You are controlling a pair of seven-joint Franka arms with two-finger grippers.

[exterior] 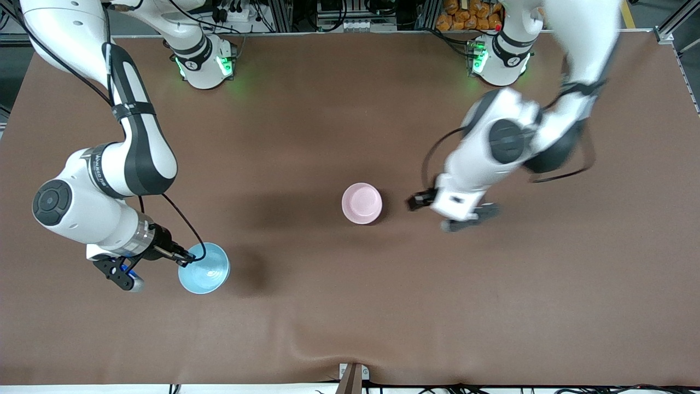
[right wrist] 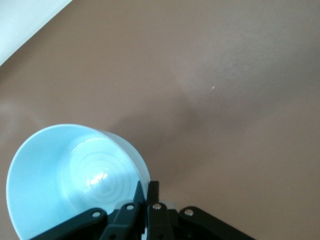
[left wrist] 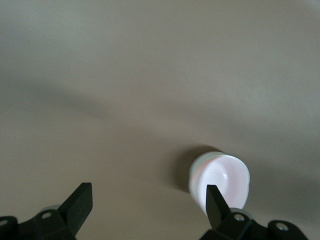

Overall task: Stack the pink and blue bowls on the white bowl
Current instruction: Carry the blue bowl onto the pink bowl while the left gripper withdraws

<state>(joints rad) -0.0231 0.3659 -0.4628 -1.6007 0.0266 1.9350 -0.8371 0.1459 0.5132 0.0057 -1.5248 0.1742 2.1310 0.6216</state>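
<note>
Right pincer [exterior: 185, 258] clamps the blue bowl [exterior: 204, 268] — left pincer [left wrist: 145, 205], wide open, empty, beside the pink bowl [exterior: 361, 203].

Pink bowl in white bowl on bench, blue bowl held up, well apart
Pink bowl [exterior: 361, 203] mid-bench; blue bowl [exterior: 204, 268] nearer front camera, toward right arm's end, in right hand [exterior: 185, 259].

Pale pink bowl [exterior: 361, 203] sits upright mid-table; tilted sky-blue bowl [exterior: 204, 268], rim pinched, toward the right arm's end.
</note>
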